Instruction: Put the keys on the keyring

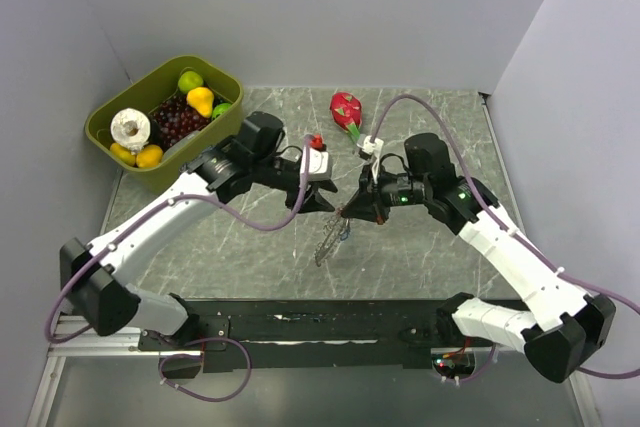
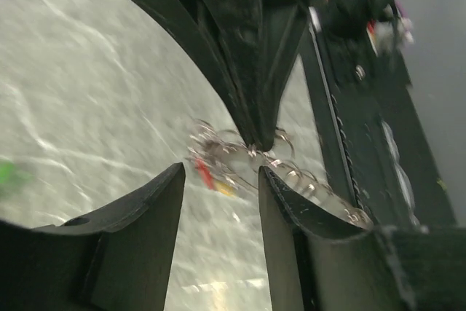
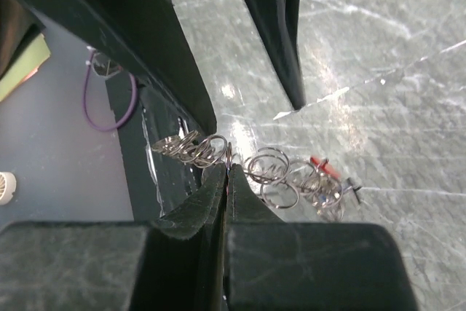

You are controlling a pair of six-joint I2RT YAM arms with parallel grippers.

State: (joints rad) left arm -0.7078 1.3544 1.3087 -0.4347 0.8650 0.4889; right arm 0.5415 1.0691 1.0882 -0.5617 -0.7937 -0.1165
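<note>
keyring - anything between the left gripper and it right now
Nothing visible does. The keyring hangs pinched in the shut right gripper, and the open left gripper faces it across a free gap. Only the right gripper's own fingers sit at the ring.

Top view: soft, even light from above, sharp, only faint shadows on the table [image 1: 420, 247]. Left wrist pic badly motion-blurred, bg washed out; keyring [image 2: 295, 175] smeared, prob. some glint on it. Right wrist pic sharper, white glare patches on table, near foreground dark & out of focus
</note>
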